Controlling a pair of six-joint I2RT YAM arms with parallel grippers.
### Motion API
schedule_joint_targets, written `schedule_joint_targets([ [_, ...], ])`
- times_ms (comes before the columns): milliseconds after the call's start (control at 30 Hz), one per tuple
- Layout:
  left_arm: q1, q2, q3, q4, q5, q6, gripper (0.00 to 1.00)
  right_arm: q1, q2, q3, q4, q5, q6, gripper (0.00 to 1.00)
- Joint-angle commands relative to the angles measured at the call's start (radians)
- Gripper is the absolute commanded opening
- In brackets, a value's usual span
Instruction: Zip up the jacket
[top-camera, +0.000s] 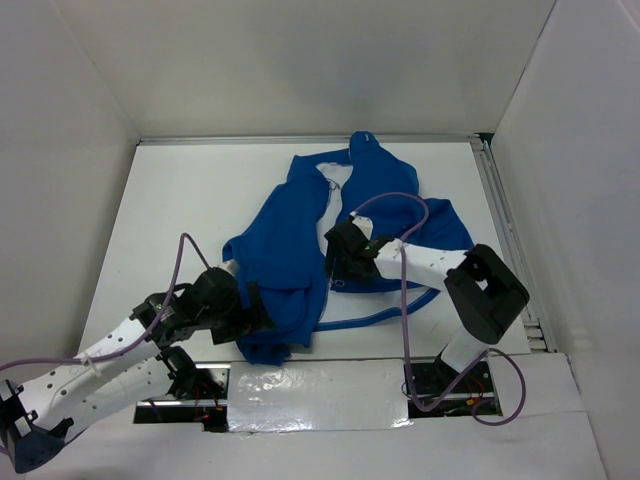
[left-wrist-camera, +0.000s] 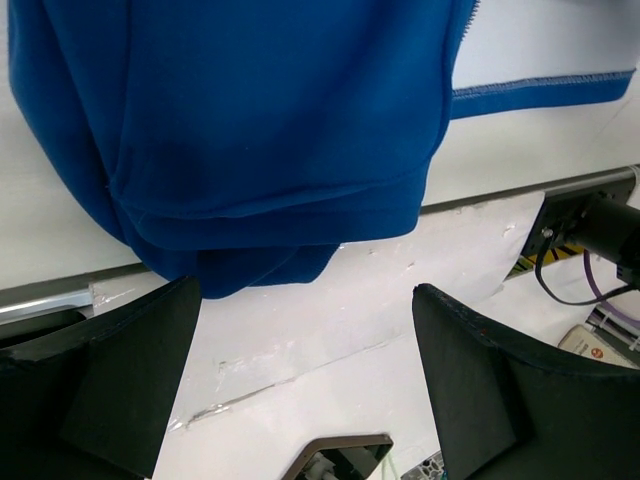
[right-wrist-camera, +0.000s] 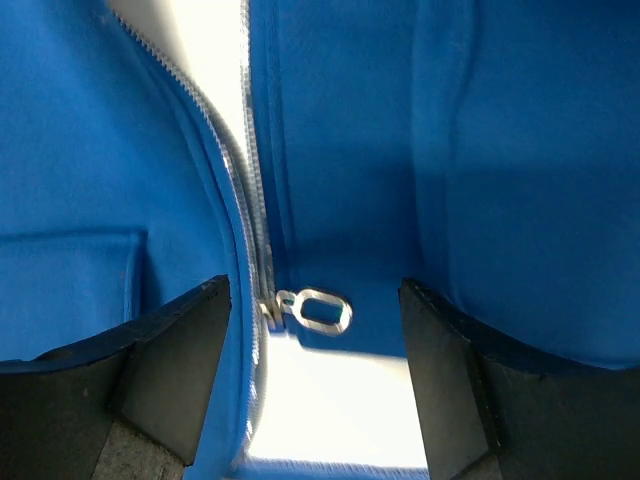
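Observation:
The royal-blue jacket (top-camera: 300, 235) lies spread on the white table with its front open and white lining showing near the collar. My left gripper (top-camera: 262, 312) is open and empty at the jacket's bottom hem (left-wrist-camera: 270, 225). My right gripper (top-camera: 335, 268) is open above the lower front of the jacket. In the right wrist view the silver zipper pull (right-wrist-camera: 318, 309) lies flat between my fingers, at the end of the pale zipper teeth (right-wrist-camera: 250, 200). The jaws stand apart on either side of the pull and do not touch it.
White walls enclose the table (top-camera: 180, 200) on three sides. A metal rail (top-camera: 505, 230) runs along the right edge. Purple cables (top-camera: 405, 290) loop over the right arm and beside the left arm. Base mounts with wiring sit at the near edge (left-wrist-camera: 590, 250).

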Motion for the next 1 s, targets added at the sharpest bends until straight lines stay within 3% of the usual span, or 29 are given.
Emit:
schedule_joint_targets([
  [0,-0.006,-0.027,-0.017,0.048,0.033,0.031,0.99,0.035,0.079,0.077,-0.063,0.128,0.060,0.76],
  [467,-0.007,-0.050,-0.022,0.020,0.004,0.025,0.99,0.061,0.251,0.178,-0.235,0.279,0.176,0.76],
  [767,-0.007,-0.059,-0.015,0.028,0.004,0.043,0.99,0.090,0.082,0.123,-0.178,0.294,0.113,0.77],
  [967,-0.007,-0.050,-0.005,0.023,0.004,0.047,0.99,0.078,0.076,0.109,-0.221,0.305,0.121,0.79],
])
